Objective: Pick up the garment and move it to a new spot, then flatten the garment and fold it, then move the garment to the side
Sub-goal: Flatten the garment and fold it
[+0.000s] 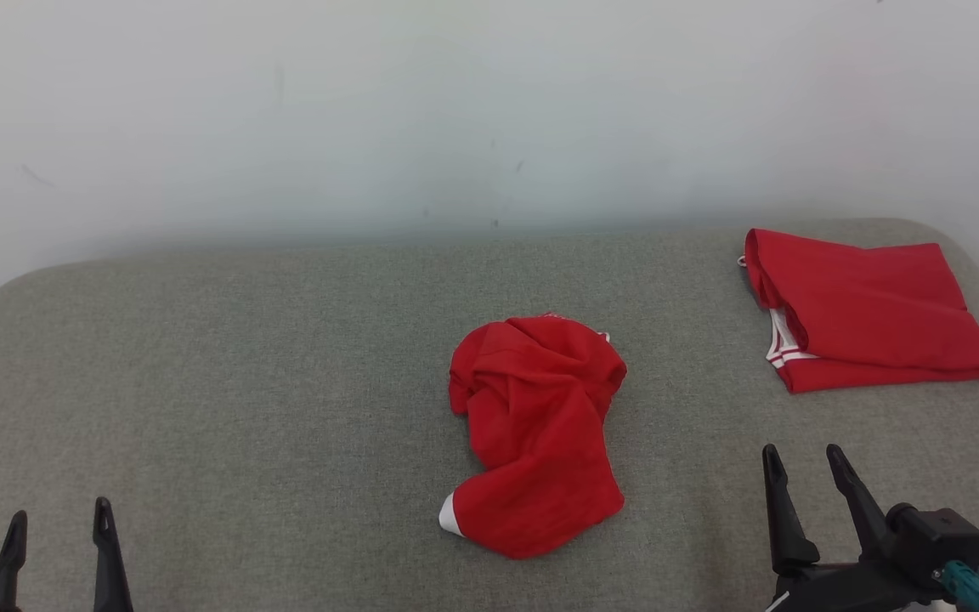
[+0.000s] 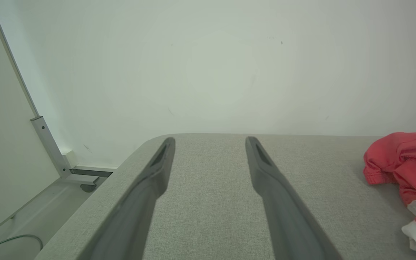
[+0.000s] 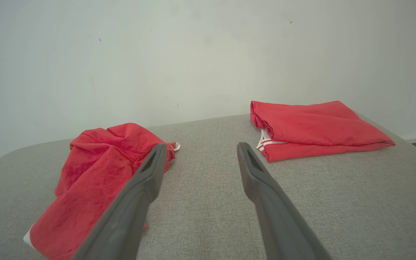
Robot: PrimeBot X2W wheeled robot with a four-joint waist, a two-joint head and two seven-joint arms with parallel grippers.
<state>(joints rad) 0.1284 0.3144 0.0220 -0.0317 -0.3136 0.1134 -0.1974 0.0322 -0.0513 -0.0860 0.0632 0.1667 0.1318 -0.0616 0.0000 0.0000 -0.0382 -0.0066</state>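
A crumpled red garment (image 1: 536, 429) with white trim lies bunched in the middle of the grey padded surface (image 1: 243, 382). It also shows at the right edge of the left wrist view as the garment (image 2: 406, 166), and at the left of the right wrist view as the garment (image 3: 92, 173). My left gripper (image 1: 59, 516) stands open at the lower left, far from the cloth, fingers empty. My right gripper (image 1: 801, 455) stands open at the lower right, to the right of the garment, holding nothing.
A second red garment (image 1: 868, 310), neatly folded, lies at the back right corner of the surface, seen too as the folded garment (image 3: 312, 128). A pale wall (image 1: 455, 110) rises behind the surface. A metal frame leg (image 2: 51, 148) stands off its left edge.
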